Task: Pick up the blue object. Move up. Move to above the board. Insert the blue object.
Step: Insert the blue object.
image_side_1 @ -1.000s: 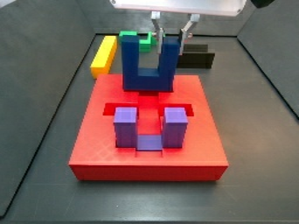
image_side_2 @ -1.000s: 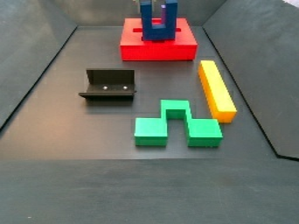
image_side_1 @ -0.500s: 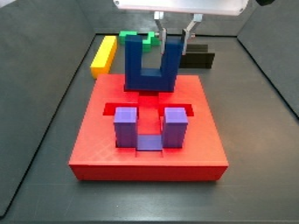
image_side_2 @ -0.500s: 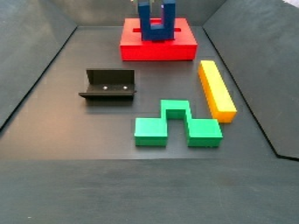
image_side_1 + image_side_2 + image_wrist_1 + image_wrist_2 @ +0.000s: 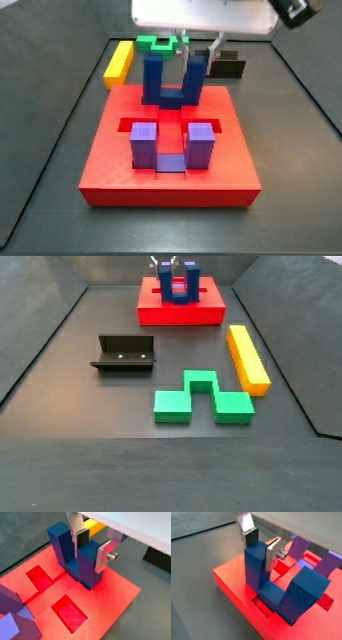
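The blue object [image 5: 171,92] stands upright at the far end of the red board [image 5: 167,180], its base sunk in a recess. It shows in both wrist views [image 5: 77,559] [image 5: 288,592] and small in a side view [image 5: 178,284]. My gripper [image 5: 198,55] comes down from above and is shut on one of its arms, one finger inside the U and one outside [image 5: 91,551] [image 5: 261,552]. The board also shows in the other views [image 5: 113,597] [image 5: 238,587] [image 5: 181,314].
A purple U-shaped block [image 5: 171,145] stands in the board's near end. Two open recesses [image 5: 69,612] lie beside the blue object. Off the board lie a yellow bar [image 5: 247,358], a green block [image 5: 201,398] and the fixture [image 5: 124,354].
My gripper has come down with the blue object. The block sits lower, its base now down in the board's recess.
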{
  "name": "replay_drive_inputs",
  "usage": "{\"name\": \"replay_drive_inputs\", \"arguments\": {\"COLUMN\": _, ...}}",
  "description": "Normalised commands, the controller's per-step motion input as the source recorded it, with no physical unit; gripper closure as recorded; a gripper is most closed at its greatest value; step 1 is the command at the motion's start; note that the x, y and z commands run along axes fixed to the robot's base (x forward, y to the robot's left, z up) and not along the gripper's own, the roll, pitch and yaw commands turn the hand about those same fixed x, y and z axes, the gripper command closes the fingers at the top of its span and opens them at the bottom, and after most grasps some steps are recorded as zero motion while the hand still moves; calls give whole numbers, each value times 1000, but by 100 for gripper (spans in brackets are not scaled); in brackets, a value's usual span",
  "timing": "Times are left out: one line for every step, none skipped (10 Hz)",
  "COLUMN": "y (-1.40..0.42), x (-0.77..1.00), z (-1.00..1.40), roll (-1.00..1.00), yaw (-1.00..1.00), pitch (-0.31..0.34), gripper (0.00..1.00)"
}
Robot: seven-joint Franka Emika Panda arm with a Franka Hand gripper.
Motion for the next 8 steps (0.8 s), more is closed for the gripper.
{"name": "replay_drive_inputs", "arguments": {"y": 0, "x": 103, "z": -543, "roll": 26, "yaw": 0, "pitch": -49, "gripper": 100}}
{"name": "replay_drive_inputs", "arguments": {"y": 0, "x": 203, "z": -534, "roll": 50, "yaw": 0, "pitch": -24, "gripper": 100}}
{"name": "replay_drive_inputs", "arguments": {"y": 0, "x": 260, "z": -517, "roll": 46, "yaw": 0, "pitch": -26, "gripper": 100}}
{"name": "replay_drive_inputs", "arguments": {"y": 0, "x": 234, "z": -477, "roll": 51, "yaw": 0, "pitch": -14, "gripper": 100}}
{"name": "replay_drive_inputs", "arguments": {"y": 0, "x": 189, "z": -426, "roll": 26, "yaw": 0, "pitch": -16, "gripper": 100}}
{"name": "replay_drive_inputs", "arguments": {"y": 0, "x": -6, "z": 0, "roll": 0, "yaw": 0, "pitch": -9, "gripper": 100}}
{"name": "replay_drive_inputs", "arguments": {"y": 0, "x": -29, "z": 0, "roll": 0, "yaw": 0, "pitch": -26, "gripper": 100}}
{"name": "replay_drive_inputs", "arguments": {"y": -77, "x": -80, "z": 0, "roll": 59, "yaw": 0, "pitch": -63, "gripper": 100}}
